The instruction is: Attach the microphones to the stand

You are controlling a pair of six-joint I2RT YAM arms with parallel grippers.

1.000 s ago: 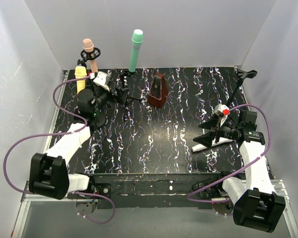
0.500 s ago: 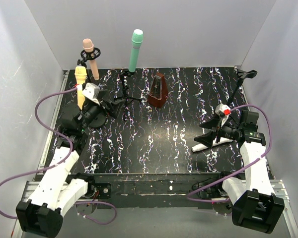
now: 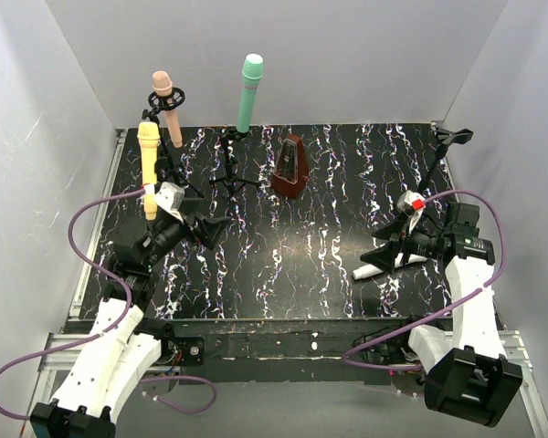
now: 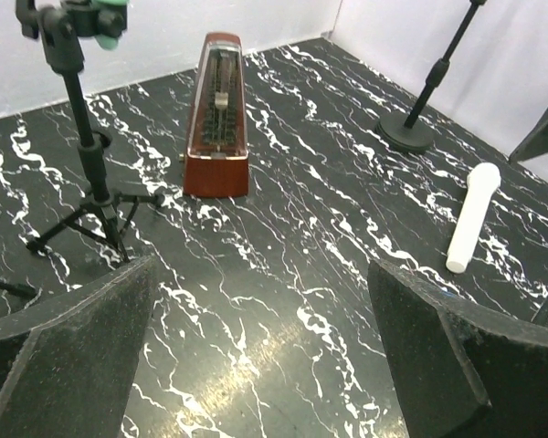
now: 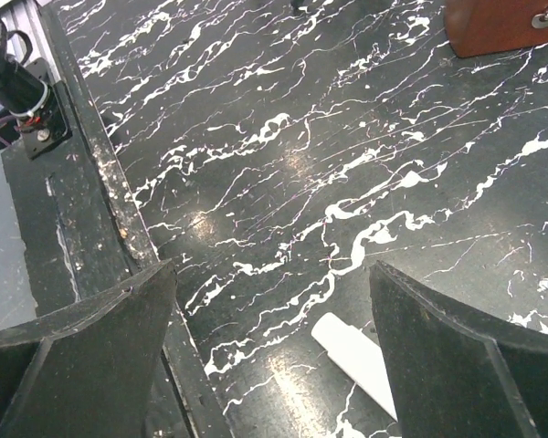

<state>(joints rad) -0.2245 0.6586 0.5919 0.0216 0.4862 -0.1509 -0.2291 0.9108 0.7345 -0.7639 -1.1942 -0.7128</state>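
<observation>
The right tool (image 3: 382,255) hides part of the white microphone (image 3: 363,271) from above.

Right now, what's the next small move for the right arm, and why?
Probably lower the right hand onto the white microphone and close on it. The hand is open, and the microphone lies flat on the table just under its fingers. The stand in the back right corner holds nothing, so it looks like the place for this microphone.
</observation>
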